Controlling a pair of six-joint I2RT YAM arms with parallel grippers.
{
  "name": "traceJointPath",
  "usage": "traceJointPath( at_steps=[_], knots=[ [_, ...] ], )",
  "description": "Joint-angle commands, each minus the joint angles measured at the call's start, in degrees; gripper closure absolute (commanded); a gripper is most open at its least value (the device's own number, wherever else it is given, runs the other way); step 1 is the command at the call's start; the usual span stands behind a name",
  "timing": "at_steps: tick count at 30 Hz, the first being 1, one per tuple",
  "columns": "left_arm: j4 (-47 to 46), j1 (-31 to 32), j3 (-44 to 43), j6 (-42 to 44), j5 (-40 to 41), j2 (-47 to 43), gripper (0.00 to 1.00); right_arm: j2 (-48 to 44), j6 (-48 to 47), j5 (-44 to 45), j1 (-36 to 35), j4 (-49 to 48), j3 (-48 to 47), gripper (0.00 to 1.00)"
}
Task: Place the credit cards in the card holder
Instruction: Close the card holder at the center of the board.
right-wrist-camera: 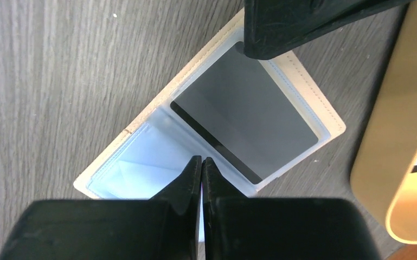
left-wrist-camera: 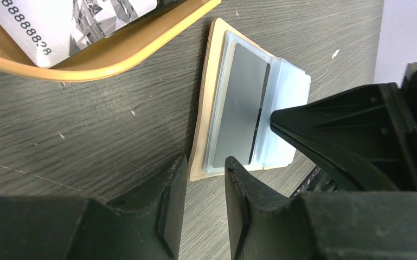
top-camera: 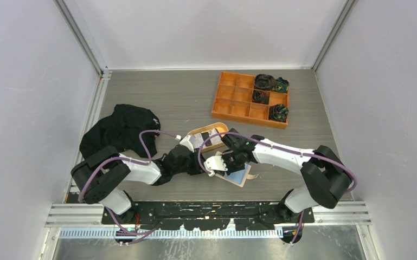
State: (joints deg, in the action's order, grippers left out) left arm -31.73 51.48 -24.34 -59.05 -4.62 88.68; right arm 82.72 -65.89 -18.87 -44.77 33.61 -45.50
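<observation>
The card holder (top-camera: 241, 177) lies open and flat on the table between the arms, with a beige rim (left-wrist-camera: 201, 116) and clear sleeves (right-wrist-camera: 135, 173). A dark grey credit card (right-wrist-camera: 249, 116) sits inside one sleeve, also in the left wrist view (left-wrist-camera: 238, 103). A light grey-white credit card (left-wrist-camera: 43, 27) with printed digits lies in the oval tray (left-wrist-camera: 114, 65). My left gripper (left-wrist-camera: 206, 162) is open, its fingertips straddling the holder's corner; one finger (right-wrist-camera: 303, 27) rests on that corner. My right gripper (right-wrist-camera: 201, 161) is shut, its tips on the empty clear sleeve.
The oval orange-tan tray (top-camera: 220, 127) lies just behind the holder. An orange compartment box (top-camera: 233, 100) with dark rolled items (top-camera: 265, 82) stands at the back right. A black cloth (top-camera: 119, 130) lies at the left, by the left arm.
</observation>
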Motion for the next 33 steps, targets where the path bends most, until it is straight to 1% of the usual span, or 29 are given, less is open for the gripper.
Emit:
traceJointPath(
  at_steps=[1, 5, 8, 9, 11, 14, 17, 21, 23, 25, 27, 28, 30, 33],
  knots=[
    [-3.38, 0.29, 1.0, -0.65, -0.86, 0.28, 0.67, 2.47, 0.85, 2.7, -0.3, -3.58, -1.02, 0.94],
    [-5.58, 0.29, 1.21, -1.01, -1.73, 1.96, 0.67, 4.78, 1.1, 4.61, -0.49, -4.55, -0.84, 0.94],
    [-6.73, 0.28, 1.29, -1.21, -2.27, 2.71, 0.67, 5.46, 3.54, 5.81, -0.7, -7.51, -0.55, 0.94],
    [-7.07, 0.28, 1.35, -1.3, -2.38, 2.87, 0.67, 5.62, 4.27, 6.26, -0.81, -8.3, -0.5, 0.92],
    [-7.74, 0.28, 1.52, -1.37, -2.57, 3.13, 0.67, 5.64, 5.74, 6.81, -0.88, -10.05, -0.32, 0.85],
    [-8.59, 0.28, 2.02, -1.63, -2.41, 2.93, 0.67, 5.03, 6.41, 6.41, -0.84, -10.11, -0.35, 0.79],
    [-9.04, 0.28, 2.86, -1.88, -1.82, 1.87, 0.67, 2.88, 5.96, 2.97, -0.07, -5.35, -2.13, 0.77],
    [-9.59, 0.28, 4.03, -2.11, -0.82, -0.01, 0.67, -3.04, 2.99, -7.52, 4.05, 4.41, -4.08, 0.74],
    [-10.78, 0.28, 4.64, -2.26, -0.45, -0.46, 0.67, -5.62, 2.92, -11.78, 7.05, 6.23, -3.95, 0.73],
    [-12.6, 0.36, 5.39, -2.59, -0.11, -0.49, 0.67, -7.1, 4.8, -13.05, 9.51, 5.99, -3.61, 0.71],
    [-14.16, 0.57, 5.77, -2.9, 0.03, -0.16, 0.67, -7.12, 5.55, -12.81, 10.36, 5.63, -3.42, 0.72],
    [-14.72, 0.75, 5.75, -3.06, 0.17, 0.16, 0.67, -6.58, 6.92, -12.17, 10.48, 4.53, -3.3, 0.74],
    [-15.56, 1.25, 5.39, -3.37, 0.3, 1.01, 0.67, -4.92, 11.3, -11.6, 10.49, 1.51, -3.01, 0.84],
    [-18.11, 1.74, 5.18, -4.02, 0.5, 3.27, 0.67, -0.51, 14.6, -10.5, 9.67, 0.15, -3.23, 0.92]
  ],
)
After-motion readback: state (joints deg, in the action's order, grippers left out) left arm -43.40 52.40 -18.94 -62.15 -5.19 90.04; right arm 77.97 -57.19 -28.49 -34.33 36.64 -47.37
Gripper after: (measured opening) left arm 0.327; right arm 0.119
